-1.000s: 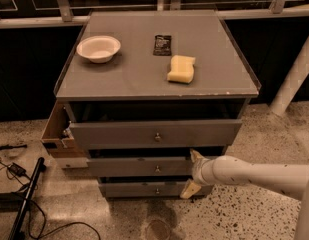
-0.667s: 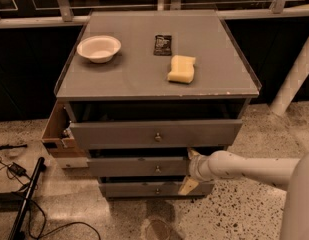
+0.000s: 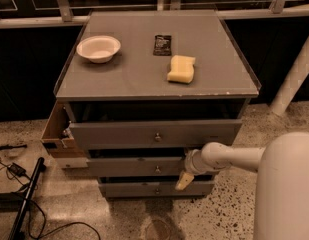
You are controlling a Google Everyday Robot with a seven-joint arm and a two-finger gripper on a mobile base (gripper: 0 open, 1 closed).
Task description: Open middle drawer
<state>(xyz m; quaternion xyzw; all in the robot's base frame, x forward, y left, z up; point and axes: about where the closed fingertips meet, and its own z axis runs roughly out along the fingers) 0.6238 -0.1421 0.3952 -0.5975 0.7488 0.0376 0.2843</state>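
Observation:
The grey cabinet has three drawers. The middle drawer [image 3: 129, 167] has a flat grey front with a small round knob [image 3: 157, 169] at its centre, and stands slightly out from the bottom drawer [image 3: 139, 189]. The top drawer [image 3: 119, 134] is pulled out above it. My gripper [image 3: 186, 171] is at the right part of the middle drawer's front, right of the knob, on a white arm [image 3: 234, 156] that comes in from the right.
A white bowl [image 3: 98, 48], a dark packet [image 3: 162, 44] and a yellow sponge [image 3: 181, 68] lie on the cabinet top. A brown box [image 3: 56, 129] sticks out at the cabinet's left. Cables [image 3: 16, 170] lie on the floor at left. A white post [image 3: 294, 74] stands at right.
My gripper and arm have shifted a little to the left along the middle drawer's front. The drawers look the same.

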